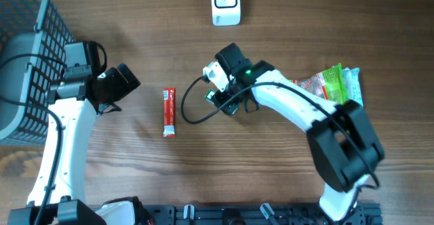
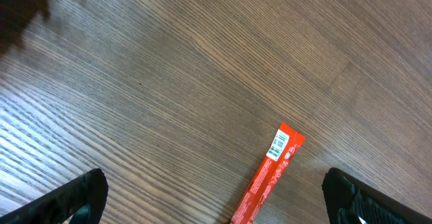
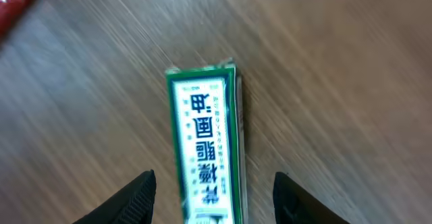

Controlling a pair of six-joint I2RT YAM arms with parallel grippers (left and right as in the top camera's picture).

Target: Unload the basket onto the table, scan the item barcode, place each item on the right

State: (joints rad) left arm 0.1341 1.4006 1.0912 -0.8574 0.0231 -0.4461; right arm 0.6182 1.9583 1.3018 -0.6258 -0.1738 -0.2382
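A green-edged white box (image 3: 206, 129) with printed characters lies flat on the wooden table between the fingers of my right gripper (image 3: 214, 190). The jaws stand apart with a gap on each side, touching nothing. From overhead only a green sliver of the box (image 1: 211, 96) shows under the right gripper (image 1: 221, 97). A red stick packet (image 1: 169, 112) lies to its left; its white barcode label (image 2: 278, 144) faces up. My left gripper (image 2: 214, 183) hovers open to the left of the packet (image 2: 264, 181), at the table's left (image 1: 127, 83). The white scanner (image 1: 226, 3) stands at the far edge.
A grey wire basket (image 1: 30, 55) stands at the far left, beside the left arm. A pile of colourful snack packets (image 1: 332, 86) lies to the right, partly under the right arm. A black cable (image 1: 193, 113) loops from the right wrist toward the red packet.
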